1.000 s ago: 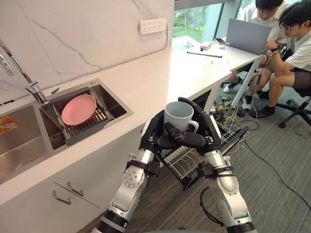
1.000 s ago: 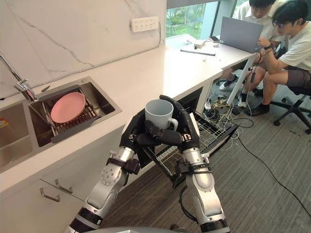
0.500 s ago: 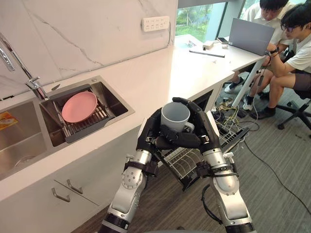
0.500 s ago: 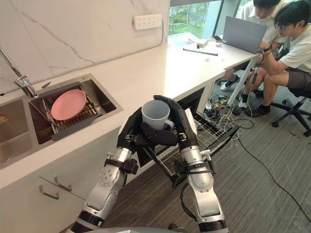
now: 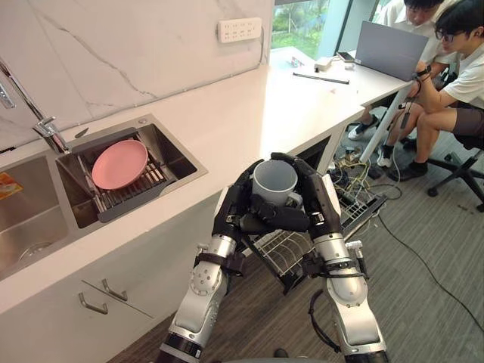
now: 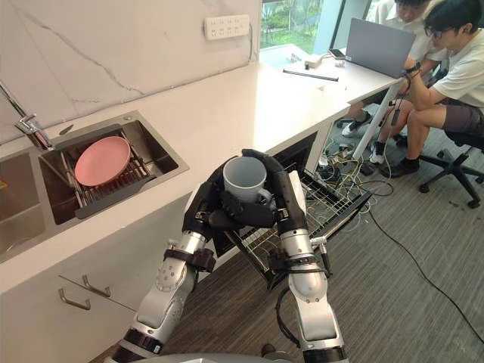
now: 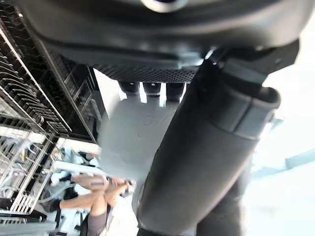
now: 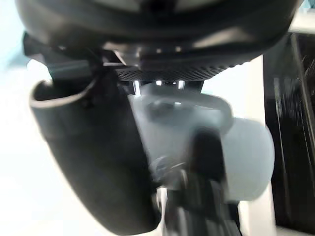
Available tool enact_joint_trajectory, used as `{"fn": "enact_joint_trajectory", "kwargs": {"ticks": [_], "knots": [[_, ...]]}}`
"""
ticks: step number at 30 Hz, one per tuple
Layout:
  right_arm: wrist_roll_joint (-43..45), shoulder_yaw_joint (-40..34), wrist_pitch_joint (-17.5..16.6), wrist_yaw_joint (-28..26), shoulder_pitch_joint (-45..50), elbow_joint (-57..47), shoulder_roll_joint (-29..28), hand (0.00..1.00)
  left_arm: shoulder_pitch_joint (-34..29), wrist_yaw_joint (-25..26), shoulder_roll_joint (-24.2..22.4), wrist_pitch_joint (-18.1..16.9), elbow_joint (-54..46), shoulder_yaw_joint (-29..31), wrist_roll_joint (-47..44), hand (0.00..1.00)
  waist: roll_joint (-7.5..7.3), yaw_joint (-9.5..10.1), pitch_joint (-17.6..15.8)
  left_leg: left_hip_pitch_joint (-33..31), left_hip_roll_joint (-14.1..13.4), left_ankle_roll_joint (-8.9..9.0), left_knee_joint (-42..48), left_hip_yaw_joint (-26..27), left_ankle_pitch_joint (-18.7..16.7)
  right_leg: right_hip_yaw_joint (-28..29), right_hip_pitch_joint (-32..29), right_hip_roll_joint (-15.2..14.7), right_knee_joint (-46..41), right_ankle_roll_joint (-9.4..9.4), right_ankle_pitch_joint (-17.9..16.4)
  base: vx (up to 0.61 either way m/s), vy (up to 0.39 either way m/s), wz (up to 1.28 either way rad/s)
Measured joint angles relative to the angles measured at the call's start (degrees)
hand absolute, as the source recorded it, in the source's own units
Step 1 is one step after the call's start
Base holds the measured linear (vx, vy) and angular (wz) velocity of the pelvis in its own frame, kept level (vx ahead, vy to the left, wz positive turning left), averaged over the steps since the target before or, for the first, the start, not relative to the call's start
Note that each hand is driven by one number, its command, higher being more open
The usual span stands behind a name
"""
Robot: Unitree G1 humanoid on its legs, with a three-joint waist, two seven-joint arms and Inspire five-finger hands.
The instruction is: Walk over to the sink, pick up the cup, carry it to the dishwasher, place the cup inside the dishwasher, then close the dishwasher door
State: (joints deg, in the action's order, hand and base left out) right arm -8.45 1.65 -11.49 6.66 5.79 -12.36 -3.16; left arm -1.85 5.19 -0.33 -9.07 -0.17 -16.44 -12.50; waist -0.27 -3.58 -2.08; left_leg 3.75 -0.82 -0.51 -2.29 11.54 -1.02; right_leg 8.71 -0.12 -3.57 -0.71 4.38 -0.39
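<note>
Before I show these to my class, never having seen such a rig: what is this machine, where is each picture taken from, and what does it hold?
It is a humanoid robot with two silver arms ending in dark hands. The two wide pictures come from cameras in its head, looking down; the two close ones from a camera on each wrist. The left hand and right hand both curl their fingers round a pale cup, held over the dishwasher's pulled-out rack. In the counter, a sink holds a pink plate. Two people sit at a laptop beyond.
</note>
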Motion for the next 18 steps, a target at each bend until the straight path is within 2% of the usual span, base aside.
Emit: {"fn": "enact_joint_trajectory", "kwargs": {"ticks": [3,6,13,18], "knots": [[1.9,-6.4,0.0,6.4,0.6,-0.1,-0.3,0.30,-2.2,4.2,0.2,0.0,0.0,4.2,-1.1,0.90,0.20,-0.22,-0.1,0.0,0.0,0.00,0.0,0.0,0.0,0.0,0.0,0.0,0.1,0.00,0.0,0.00,0.000,0.00],[2.3,-7.2,0.0,9.3,3.1,-0.2,-0.3,0.30,-2.3,6.8,0.5,0.0,-0.1,5.1,-1.0,0.90,0.34,-0.40,-0.1,0.1,-0.1,0.02,0.0,0.0,0.0,0.0,0.1,0.0,0.1,-0.01,0.0,0.00,0.000,0.00],[2.2,-4.4,0.2,10.5,4.1,-0.5,0.0,0.30,-2.3,7.6,0.0,0.0,-1.3,2.3,1.3,0.90,0.35,-0.36,-0.1,0.2,-0.1,0.08,0.1,0.1,0.0,0.1,0.2,0.0,0.1,-0.02,0.0,0.00,0.000,0.00],[3.5,-4.5,0.2,7.3,5.6,-0.2,0.8,0.30,-3.3,2.9,0.5,0.0,-2.2,2.4,1.3,0.90,0.37,-0.30,-0.1,0.2,-0.1,0.10,0.1,0.1,-0.1,0.1,0.2,0.0,0.1,-0.02,0.0,0.00,0.000,0.00]]}}
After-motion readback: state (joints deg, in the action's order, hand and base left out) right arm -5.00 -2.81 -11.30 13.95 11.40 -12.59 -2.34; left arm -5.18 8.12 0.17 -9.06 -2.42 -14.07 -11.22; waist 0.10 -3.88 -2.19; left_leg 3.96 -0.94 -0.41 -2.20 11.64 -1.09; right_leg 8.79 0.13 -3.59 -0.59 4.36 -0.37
